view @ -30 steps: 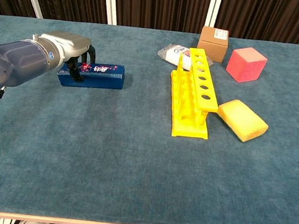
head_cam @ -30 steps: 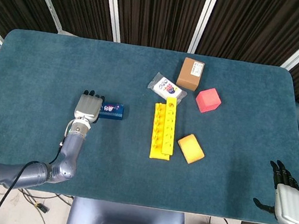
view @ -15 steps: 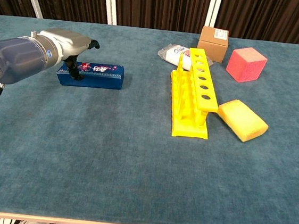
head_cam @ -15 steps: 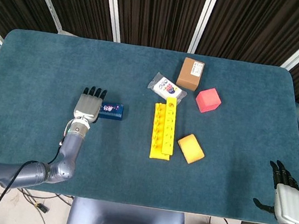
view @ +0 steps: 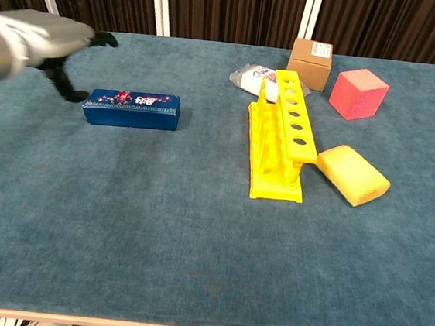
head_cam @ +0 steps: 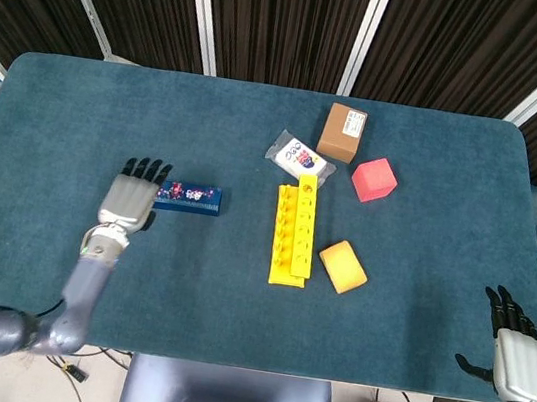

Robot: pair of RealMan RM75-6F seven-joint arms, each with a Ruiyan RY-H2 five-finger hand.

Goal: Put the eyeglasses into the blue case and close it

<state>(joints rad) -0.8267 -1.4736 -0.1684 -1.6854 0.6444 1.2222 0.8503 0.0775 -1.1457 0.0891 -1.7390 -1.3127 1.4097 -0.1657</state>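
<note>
The blue case [head_cam: 188, 196] [view: 132, 109] lies closed on the table, left of centre, with a floral print on its lid. No eyeglasses show in either view. My left hand [head_cam: 129, 202] [view: 49, 42] hovers just left of the case, fingers spread and holding nothing, clear of the case. My right hand [head_cam: 514, 354] rests open at the table's near right corner, seen only in the head view.
A yellow rack [head_cam: 294, 235] [view: 281, 135] stands in the middle, with a yellow sponge [head_cam: 343, 267] [view: 352, 174] to its right. Behind them lie a white packet [head_cam: 300, 157], a brown box [head_cam: 342, 132] [view: 310, 63] and a pink cube [head_cam: 374, 179] [view: 358, 93].
My left hand has lifted off the case's left end, spread its fingers and pulled back to the left. The case stays closed in place. The right hand has not moved.
</note>
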